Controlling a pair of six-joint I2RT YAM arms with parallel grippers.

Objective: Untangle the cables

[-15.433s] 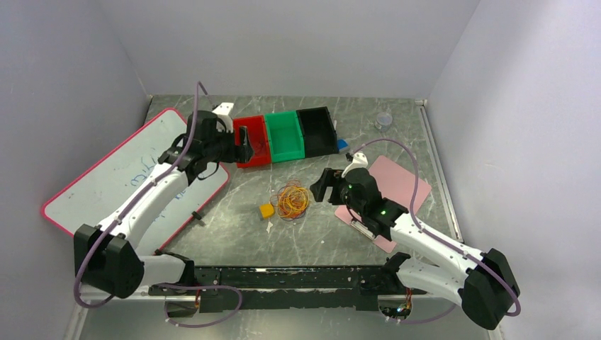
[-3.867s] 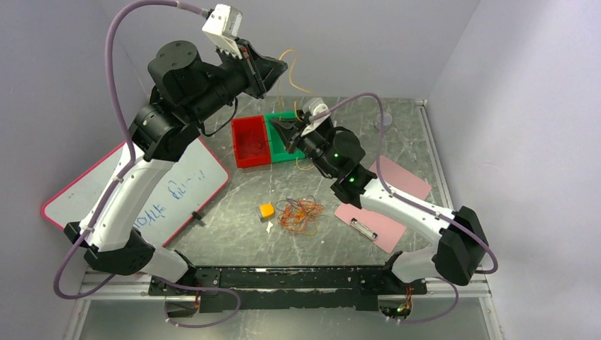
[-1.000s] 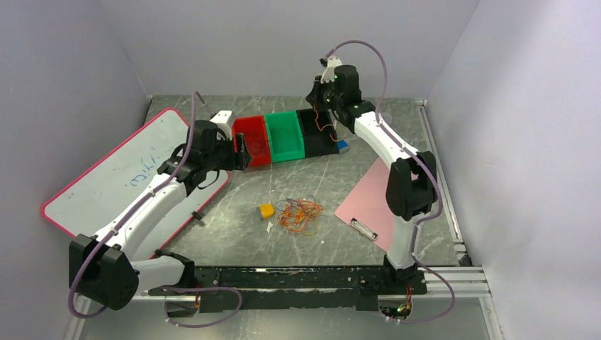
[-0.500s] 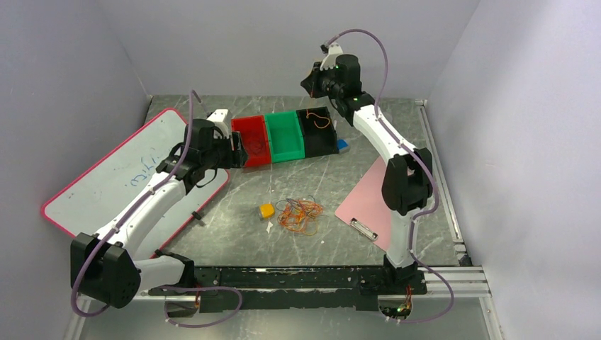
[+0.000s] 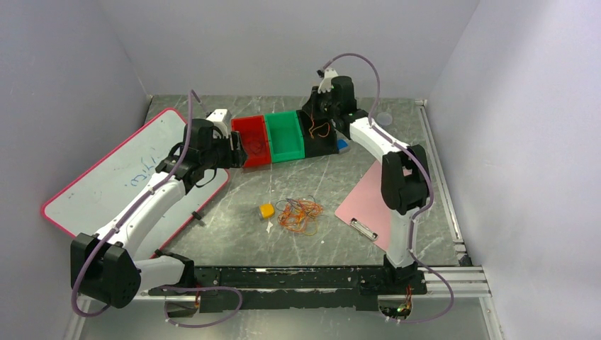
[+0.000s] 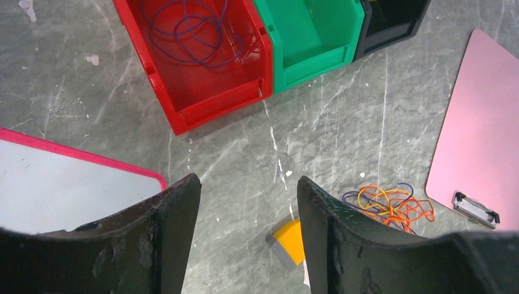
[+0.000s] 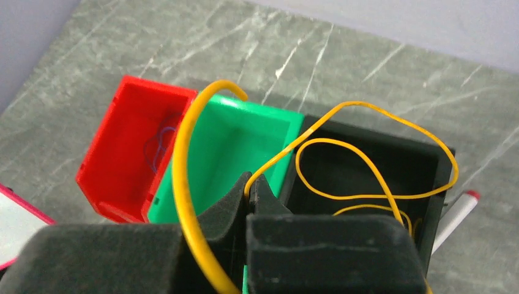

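Right gripper [image 7: 253, 184] pinched tight on a thin yellow wire [image 7: 373, 113], loops dangling into the black plastic bin [image 7: 416, 165]: this looks like drop-off. Left gripper [image 6: 248, 190] gapes, empty. The orange-and-red tangle of cables [image 5: 299, 214] lies mid-table. Next: release, then go back for another strand.

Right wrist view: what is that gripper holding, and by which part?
A yellow cable, pinched partway along its length between the shut fingers, with its loops hanging over the black bin.

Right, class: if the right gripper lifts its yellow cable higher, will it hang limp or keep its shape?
Probably springy: the yellow cable holds open curves over the black bin instead of drooping straight. Likely light, since the right gripper carries it by one thin pinch.
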